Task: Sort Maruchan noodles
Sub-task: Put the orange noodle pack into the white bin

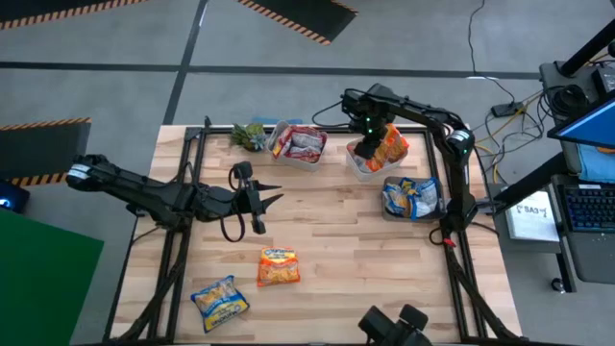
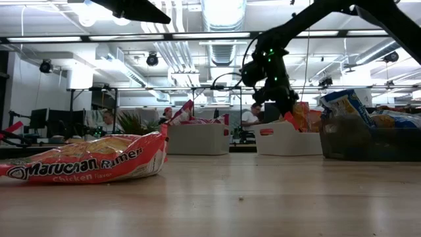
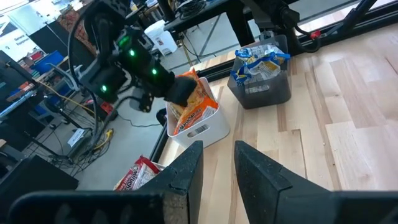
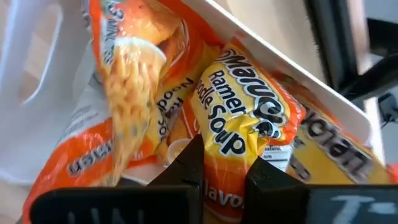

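High view first: I've got the right gripper (image 1: 368,144) parked right over the middle tub (image 1: 357,163) at the far edge of the table, nose down among the orange packets (image 1: 390,146) standing in it. Right wrist view confirms it, the fingers are a little apart with an orange Ramen Soup packet (image 4: 239,134) bulging in the gap between them. I read that as the drop-off into the orange bin; whether the pads actually bear on the wrapper, I can't tell.

The sorting scheme is plain from above: pink-red packets (image 1: 306,142) in the far left tub (image 1: 284,152), orange in the middle, blue-yellow packets (image 1: 411,197) in the dark bin (image 1: 388,211) on the right, nearer than the other two. One colour per container, so each packet goes where its kind already sits.

Two are left loose on the near part of the table: an orange one (image 1: 278,266) near centre, lying flat, and a blue-yellow one (image 1: 220,299) near left. A small plant (image 1: 249,135) sits just left of the pink tub.

My left gripper (image 1: 266,200) waits mid-table, fingers apart and empty, pointed right toward the bins, clear of the right arm's work. I reckon the job is mostly done, two packets to go.
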